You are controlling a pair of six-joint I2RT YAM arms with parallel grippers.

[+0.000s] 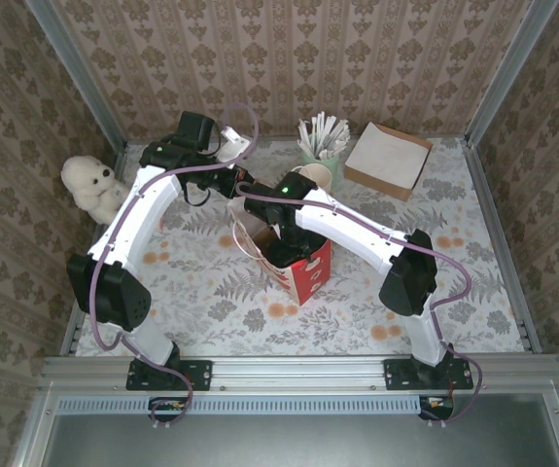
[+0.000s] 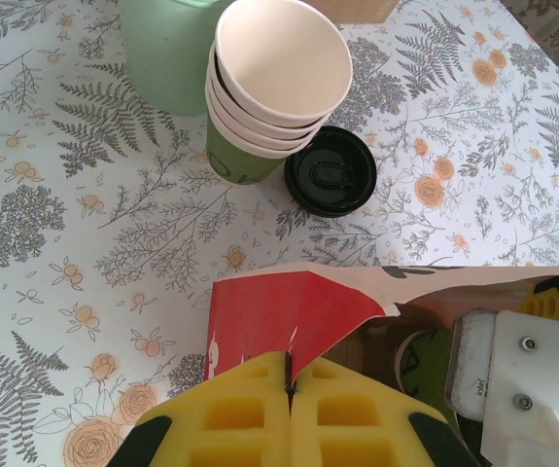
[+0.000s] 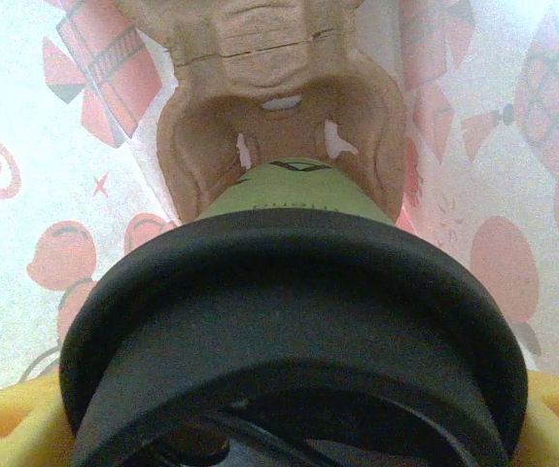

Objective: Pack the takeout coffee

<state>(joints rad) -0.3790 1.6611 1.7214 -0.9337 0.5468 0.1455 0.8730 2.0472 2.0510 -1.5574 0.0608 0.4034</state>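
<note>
Care with alignment matters now: the right gripper [image 3: 279, 423], pinching the takeout coffee [image 3: 294, 321] at its sides, holds it inside the paper bag [image 2: 279, 311] above a pulp cup holder [image 3: 279, 117]. I would lower it straight down. The left gripper [image 2: 289, 394], pressed together on the bag rim, should hold the mouth wide.

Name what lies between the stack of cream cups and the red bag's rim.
A round black lid on the tablecloth lies between the cup stack and the bag rim, in the left wrist view.
</note>
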